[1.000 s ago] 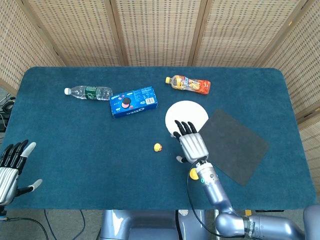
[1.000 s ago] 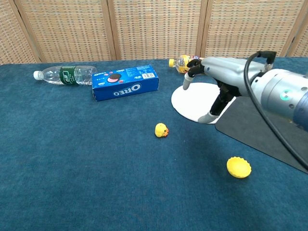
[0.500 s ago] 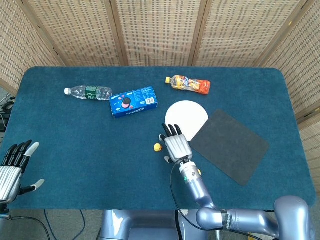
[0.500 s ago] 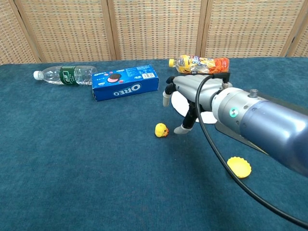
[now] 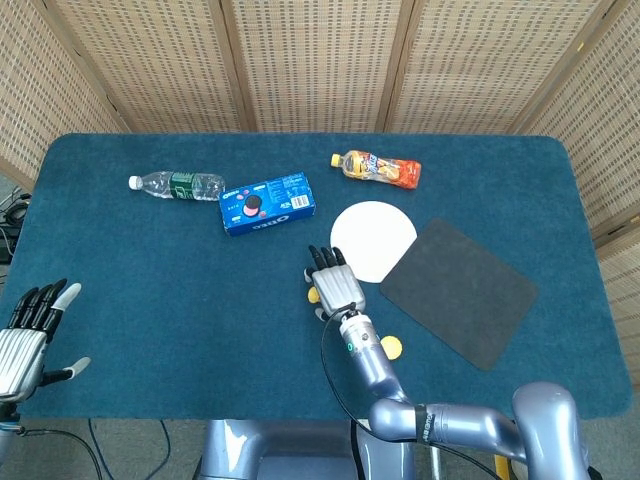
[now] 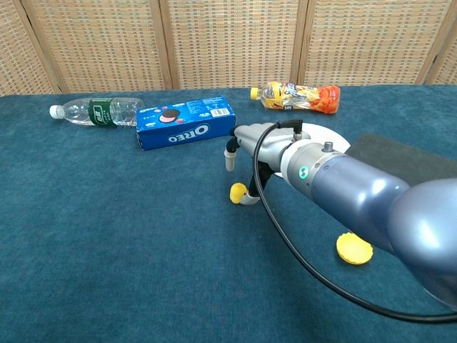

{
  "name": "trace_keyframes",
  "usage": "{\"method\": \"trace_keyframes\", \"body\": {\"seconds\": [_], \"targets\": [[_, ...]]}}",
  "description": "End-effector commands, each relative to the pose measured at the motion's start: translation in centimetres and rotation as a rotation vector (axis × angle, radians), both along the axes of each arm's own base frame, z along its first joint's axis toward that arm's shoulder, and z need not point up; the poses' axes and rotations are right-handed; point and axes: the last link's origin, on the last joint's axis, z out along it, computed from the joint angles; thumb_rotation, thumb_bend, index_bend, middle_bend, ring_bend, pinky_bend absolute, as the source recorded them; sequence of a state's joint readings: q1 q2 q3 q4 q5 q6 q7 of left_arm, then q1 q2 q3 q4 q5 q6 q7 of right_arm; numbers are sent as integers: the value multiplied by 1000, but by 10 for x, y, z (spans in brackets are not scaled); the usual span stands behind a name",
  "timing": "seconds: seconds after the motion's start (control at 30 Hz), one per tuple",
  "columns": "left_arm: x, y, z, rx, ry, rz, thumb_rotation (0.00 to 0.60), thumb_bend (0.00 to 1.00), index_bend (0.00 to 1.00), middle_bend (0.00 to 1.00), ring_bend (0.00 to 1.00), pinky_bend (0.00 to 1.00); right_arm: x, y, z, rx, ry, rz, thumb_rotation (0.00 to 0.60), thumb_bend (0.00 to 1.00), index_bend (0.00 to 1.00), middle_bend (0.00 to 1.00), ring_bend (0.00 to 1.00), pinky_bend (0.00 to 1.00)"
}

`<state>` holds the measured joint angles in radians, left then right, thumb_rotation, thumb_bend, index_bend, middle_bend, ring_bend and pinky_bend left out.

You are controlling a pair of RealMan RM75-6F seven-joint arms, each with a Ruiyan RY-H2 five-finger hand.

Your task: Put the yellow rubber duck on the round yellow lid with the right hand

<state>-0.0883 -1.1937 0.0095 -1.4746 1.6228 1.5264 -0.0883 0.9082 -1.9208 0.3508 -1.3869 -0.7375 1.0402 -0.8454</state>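
Observation:
The small yellow rubber duck (image 6: 236,191) sits on the blue cloth, and only a sliver of the duck (image 5: 312,296) shows in the head view beside my right hand. My right hand (image 5: 335,285) hovers over it with its fingers spread, and the thumb tip (image 6: 247,201) lies right beside the duck; nothing is gripped. The round yellow lid (image 6: 355,249) lies flat nearer the front edge, to the right of the duck and apart from the hand; the lid (image 5: 391,347) also shows beside my forearm. My left hand (image 5: 25,335) hovers open above the table's front left corner.
A blue Oreo box (image 5: 267,203) and a water bottle (image 5: 177,184) lie at the back left. An orange juice bottle (image 5: 378,168) lies at the back. A white round disc (image 5: 375,237) and a dark mat (image 5: 458,290) lie just right of the hand.
My right hand has swept left from over the white disc to above the duck and come lower. The duck, the lid and my left hand have stayed put.

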Motion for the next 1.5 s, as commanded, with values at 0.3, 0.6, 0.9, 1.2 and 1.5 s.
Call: {"method": "trace_keyframes", "body": {"seconds": [0.3, 0.6, 0.9, 1.2, 1.5], "targets": [[-3, 2, -1, -10, 1, 11, 600, 60, 0, 0, 0, 0, -1, -11, -14, 17, 22, -14, 600, 191, 393, 27, 0, 38], [-6, 4, -1, -13, -7, 22, 600, 59, 0, 0, 0, 0, -6, -17, -20, 26, 48, -23, 600, 193, 439, 42, 0, 38], [-6, 3, 0, -10, -8, 21, 600, 60, 0, 0, 0, 0, -6, -16, -22, 26, 55, -16, 600, 193, 517, 70, 0, 45], [-6, 2, -1, -14, -3, 22, 600, 63, 0, 0, 0, 0, -2, -12, -19, 25, 47, -7, 600, 195, 548, 83, 0, 47], [-5, 1, 0, -7, -1, 20, 600, 62, 0, 0, 0, 0, 4, -12, 11, -23, 36, 16, 600, 195, 549, 84, 0, 47]]}}
